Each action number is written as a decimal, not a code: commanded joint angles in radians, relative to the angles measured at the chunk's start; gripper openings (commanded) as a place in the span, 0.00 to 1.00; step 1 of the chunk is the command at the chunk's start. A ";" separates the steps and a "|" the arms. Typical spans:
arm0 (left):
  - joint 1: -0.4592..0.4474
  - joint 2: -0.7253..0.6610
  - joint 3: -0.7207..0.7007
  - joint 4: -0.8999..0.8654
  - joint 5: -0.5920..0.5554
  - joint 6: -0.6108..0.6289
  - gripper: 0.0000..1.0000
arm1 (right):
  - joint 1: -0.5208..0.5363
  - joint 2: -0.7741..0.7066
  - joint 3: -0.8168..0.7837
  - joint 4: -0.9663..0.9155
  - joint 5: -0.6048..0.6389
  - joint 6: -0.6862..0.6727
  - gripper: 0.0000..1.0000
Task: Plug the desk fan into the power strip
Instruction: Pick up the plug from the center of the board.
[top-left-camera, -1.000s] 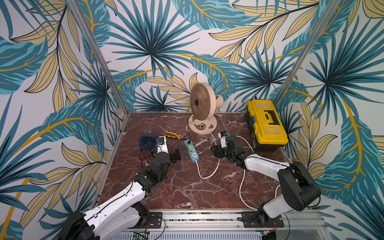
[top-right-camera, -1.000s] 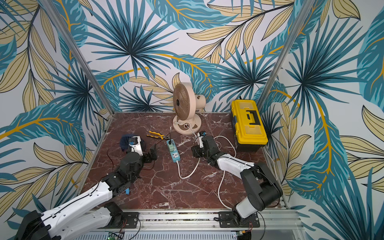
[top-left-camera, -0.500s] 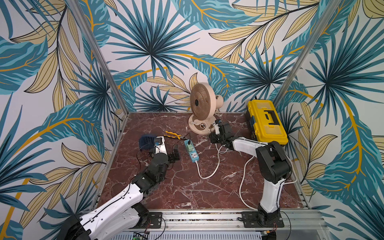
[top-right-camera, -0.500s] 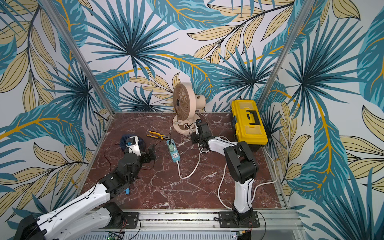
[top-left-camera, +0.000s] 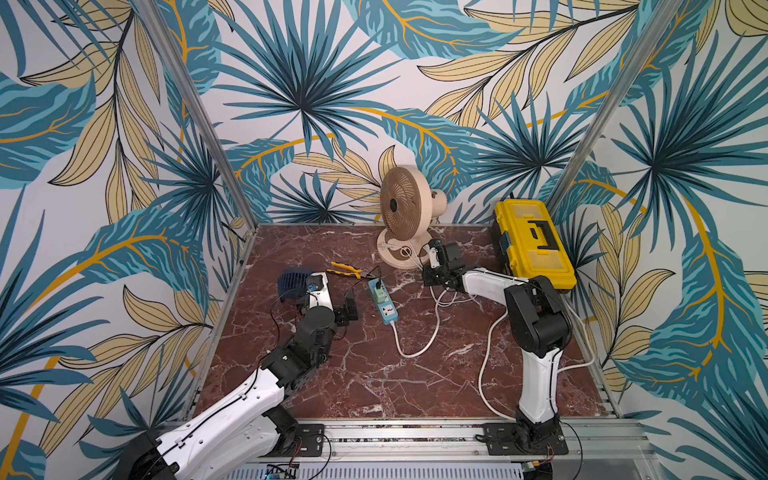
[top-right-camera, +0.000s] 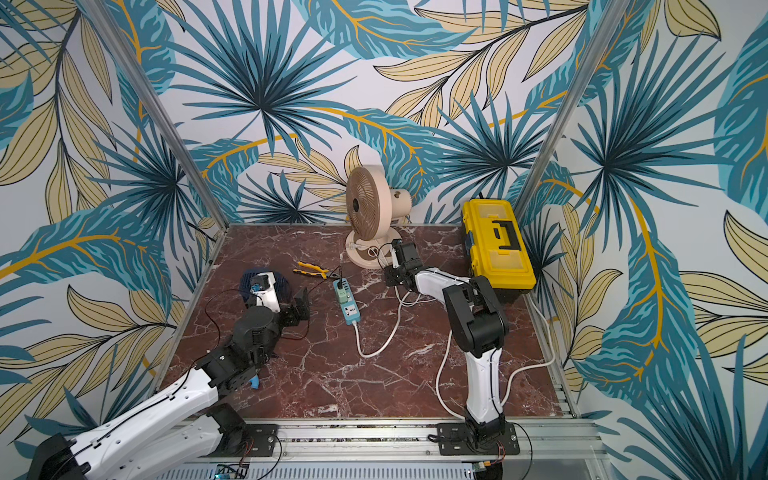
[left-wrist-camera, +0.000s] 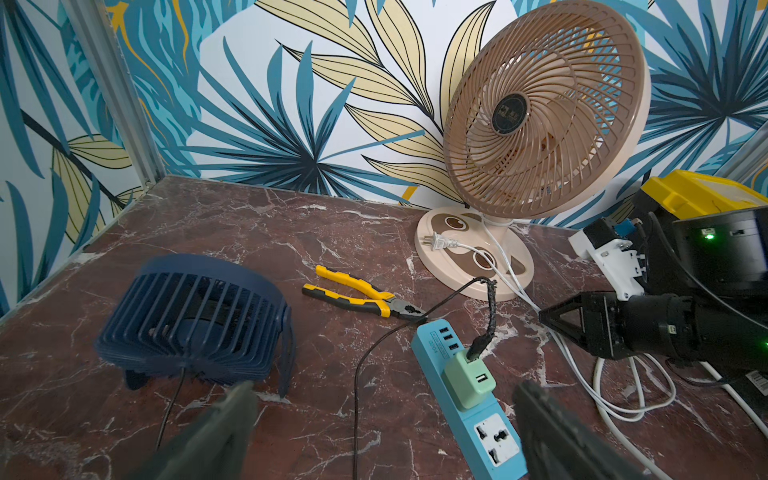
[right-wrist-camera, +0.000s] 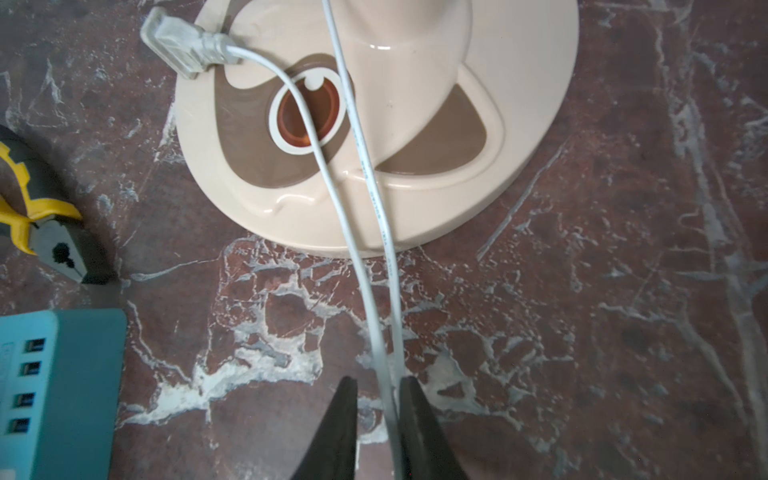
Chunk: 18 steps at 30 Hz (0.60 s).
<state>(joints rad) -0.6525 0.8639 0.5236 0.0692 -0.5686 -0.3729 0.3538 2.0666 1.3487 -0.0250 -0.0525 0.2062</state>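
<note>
White fan cord (right-wrist-camera: 365, 291) between nearly closed right gripper (right-wrist-camera: 380, 399), left gripper (left-wrist-camera: 382, 411) wide open

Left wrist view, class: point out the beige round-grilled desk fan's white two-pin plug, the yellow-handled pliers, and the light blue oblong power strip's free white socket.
White two-pin plug (left-wrist-camera: 440, 241): left wrist view, on its body.
Yellow-handled pliers (left-wrist-camera: 353, 293): left wrist view, on a handle.
Free white socket (left-wrist-camera: 496, 438): left wrist view, on its face.
</note>
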 joint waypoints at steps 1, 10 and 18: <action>0.006 -0.014 0.012 -0.015 -0.010 0.011 1.00 | -0.002 0.023 0.018 -0.039 -0.013 -0.021 0.18; 0.005 -0.018 0.012 -0.017 -0.008 0.011 1.00 | -0.003 0.060 0.069 -0.102 0.001 -0.026 0.28; 0.005 -0.020 0.010 -0.017 -0.007 0.008 1.00 | -0.002 0.042 0.051 -0.100 -0.013 -0.008 0.14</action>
<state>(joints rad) -0.6525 0.8623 0.5236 0.0624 -0.5682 -0.3721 0.3531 2.1147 1.4113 -0.1097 -0.0536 0.1905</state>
